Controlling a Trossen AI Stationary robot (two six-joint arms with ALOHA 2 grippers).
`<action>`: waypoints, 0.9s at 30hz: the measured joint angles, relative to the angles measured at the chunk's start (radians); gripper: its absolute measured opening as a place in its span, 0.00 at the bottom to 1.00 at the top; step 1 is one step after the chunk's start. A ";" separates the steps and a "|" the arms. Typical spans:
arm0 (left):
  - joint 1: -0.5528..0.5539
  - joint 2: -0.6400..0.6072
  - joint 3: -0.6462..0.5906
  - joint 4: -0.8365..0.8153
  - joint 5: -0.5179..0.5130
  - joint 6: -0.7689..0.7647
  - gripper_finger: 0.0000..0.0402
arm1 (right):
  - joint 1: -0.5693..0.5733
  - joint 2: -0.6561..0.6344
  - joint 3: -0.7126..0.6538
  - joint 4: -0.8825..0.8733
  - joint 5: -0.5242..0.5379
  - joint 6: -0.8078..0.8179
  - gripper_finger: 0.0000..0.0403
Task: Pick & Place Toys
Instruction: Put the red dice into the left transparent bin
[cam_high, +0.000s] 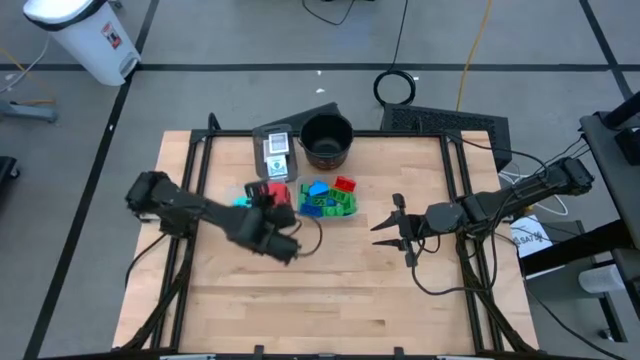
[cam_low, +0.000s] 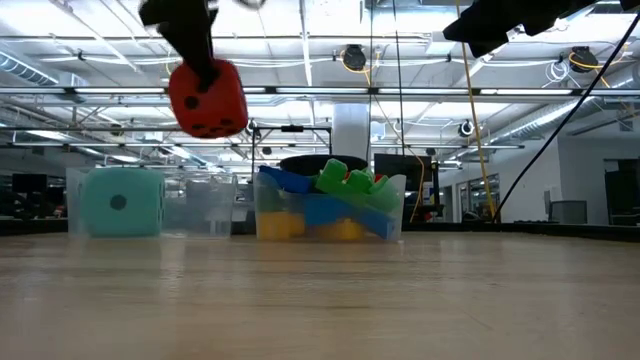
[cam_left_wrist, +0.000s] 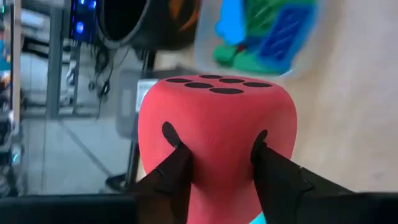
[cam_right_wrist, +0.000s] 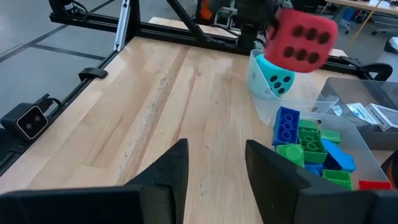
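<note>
My left gripper (cam_left_wrist: 215, 132) is shut on a red dotted cube (cam_left_wrist: 214, 118), which it holds high above the table in the low view (cam_low: 207, 97), to the right of the cyan cube. The cyan dotted cube (cam_low: 120, 202) sits in a clear tub to the left of another clear tub (cam_high: 328, 212) that holds blue, green, red and yellow blocks (cam_low: 330, 195). A third clear tub (cam_high: 275, 152) with small cards stands farther back. My right gripper (cam_high: 392, 228) is open and empty to the right of the block tub; it also shows in the right wrist view (cam_right_wrist: 214, 146). My left gripper pinches the red cube between its two fingers (cam_left_wrist: 177, 168), on two opposite side faces (cam_left_wrist: 189, 134). The soft faces are dented in at the fingertips. The fingers come from above, slanting down. The cube hangs tilted below them, lifted clear of the table.
A black round pot (cam_high: 327, 140) stands at the far edge behind the block tub. Bare wood (cam_high: 330, 290) spreads over the near half of the table. Black frame rails (cam_high: 195, 170) run along the table's sides.
</note>
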 joint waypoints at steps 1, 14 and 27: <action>0.023 -0.003 -0.015 0.001 0.000 0.008 0.34 | 0.000 0.000 0.000 0.000 0.000 0.000 0.32; 0.201 -0.002 -0.274 0.245 0.142 0.135 0.21 | 0.000 0.000 -0.001 -0.007 0.000 -0.006 0.32; 0.201 -0.002 -0.280 0.294 0.184 0.145 0.64 | 0.000 0.000 -0.001 -0.007 0.000 -0.008 0.32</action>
